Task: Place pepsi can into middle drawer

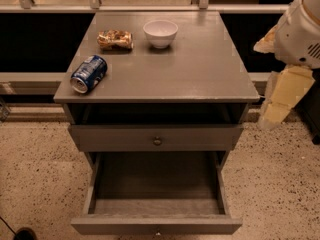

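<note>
The pepsi can (89, 73), blue with silver ends, lies on its side near the front left corner of the grey cabinet top (190, 69). The middle drawer (155, 184) is pulled out below the closed upper drawer (157, 138). Its plain grey inside holds nothing. My gripper (274, 106), cream-coloured under the white arm (300, 34), hangs at the right edge of the view. It is beside the cabinet's front right corner, off the top, far from the can and holding nothing I can see.
A tan can and a white bowl (160, 32) sit at the back of the cabinet top. A metal rail (150, 8) and dark panels run behind. The floor (35, 174) is speckled.
</note>
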Action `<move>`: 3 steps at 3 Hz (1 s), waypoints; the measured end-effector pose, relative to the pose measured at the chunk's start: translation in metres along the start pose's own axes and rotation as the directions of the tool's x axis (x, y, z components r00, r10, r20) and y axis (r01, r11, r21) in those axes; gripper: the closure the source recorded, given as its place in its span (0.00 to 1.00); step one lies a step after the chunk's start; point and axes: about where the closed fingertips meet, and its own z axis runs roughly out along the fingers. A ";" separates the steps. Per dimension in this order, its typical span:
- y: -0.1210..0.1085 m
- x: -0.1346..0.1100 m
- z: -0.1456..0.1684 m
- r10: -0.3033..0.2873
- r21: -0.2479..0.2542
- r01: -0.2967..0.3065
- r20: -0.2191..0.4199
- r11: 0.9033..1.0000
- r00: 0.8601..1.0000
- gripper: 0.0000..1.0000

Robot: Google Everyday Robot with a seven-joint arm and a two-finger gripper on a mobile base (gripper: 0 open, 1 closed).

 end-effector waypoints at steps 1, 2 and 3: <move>-0.023 -0.094 0.018 -0.175 0.008 0.176 0.138 0.984 0.975 0.00; -0.033 -0.189 0.032 -0.378 0.075 0.372 0.271 0.925 0.885 0.00; -0.033 -0.190 0.030 -0.392 0.086 0.383 0.269 0.919 0.880 0.00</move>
